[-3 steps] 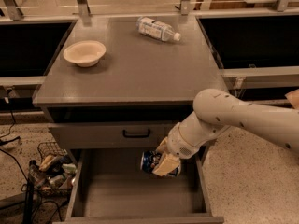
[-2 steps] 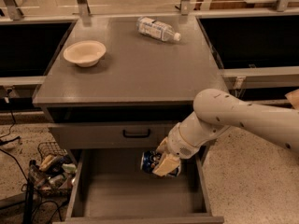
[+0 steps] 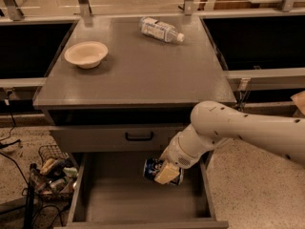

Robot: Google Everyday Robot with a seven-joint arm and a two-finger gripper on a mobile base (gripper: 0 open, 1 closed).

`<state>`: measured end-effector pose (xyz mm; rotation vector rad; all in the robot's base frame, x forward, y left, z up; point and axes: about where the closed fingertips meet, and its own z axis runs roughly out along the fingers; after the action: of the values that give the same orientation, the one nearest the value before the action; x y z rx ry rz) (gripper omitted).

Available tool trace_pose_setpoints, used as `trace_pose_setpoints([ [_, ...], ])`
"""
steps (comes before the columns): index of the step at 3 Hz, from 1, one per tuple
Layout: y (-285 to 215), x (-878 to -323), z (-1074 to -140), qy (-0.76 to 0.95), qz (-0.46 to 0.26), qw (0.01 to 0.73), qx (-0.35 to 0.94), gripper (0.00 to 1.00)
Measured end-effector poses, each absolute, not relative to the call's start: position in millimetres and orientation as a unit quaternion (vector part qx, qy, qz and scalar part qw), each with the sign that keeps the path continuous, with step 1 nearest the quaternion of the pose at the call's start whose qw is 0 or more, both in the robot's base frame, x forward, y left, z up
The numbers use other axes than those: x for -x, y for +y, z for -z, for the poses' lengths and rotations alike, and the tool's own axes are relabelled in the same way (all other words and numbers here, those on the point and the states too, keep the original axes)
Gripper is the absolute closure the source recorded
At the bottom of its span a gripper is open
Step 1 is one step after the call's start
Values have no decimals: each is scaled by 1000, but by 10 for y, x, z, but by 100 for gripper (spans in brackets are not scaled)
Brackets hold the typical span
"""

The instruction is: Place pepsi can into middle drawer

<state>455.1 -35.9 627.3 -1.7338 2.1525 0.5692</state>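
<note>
The arm has moved slightly: the gripper [image 3: 167, 172] stays clamped on the pepsi can [image 3: 152, 168], low over the middle drawer [image 3: 124, 199], ready for release.

Cabinet top [image 3: 138, 66] with bowl [image 3: 86, 54], lying water bottle [image 3: 160, 30], gripper [image 3: 167, 171] over middle drawer [image 3: 119, 194]

My pincer [image 3: 167, 171], over the wide grey middle drawer [image 3: 121, 202], is clamped around the blue aluminium pepsi can [image 3: 151, 168] and covers its middle. Only the can's left end and a sliver on the right show, and its logo cannot be read. My white arm [image 3: 248, 128] runs off the right edge and hides part of the drawer's right wall. The bottom edge cuts the drawer's front. What fills the dark wire basket [image 3: 50, 156] on the floor is too jumbled to tell.
</note>
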Motion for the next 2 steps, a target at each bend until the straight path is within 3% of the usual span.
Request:
trace_pose_setpoints([
  [2, -375, -4560, -6041, 769, -194, 138, 593, 100],
])
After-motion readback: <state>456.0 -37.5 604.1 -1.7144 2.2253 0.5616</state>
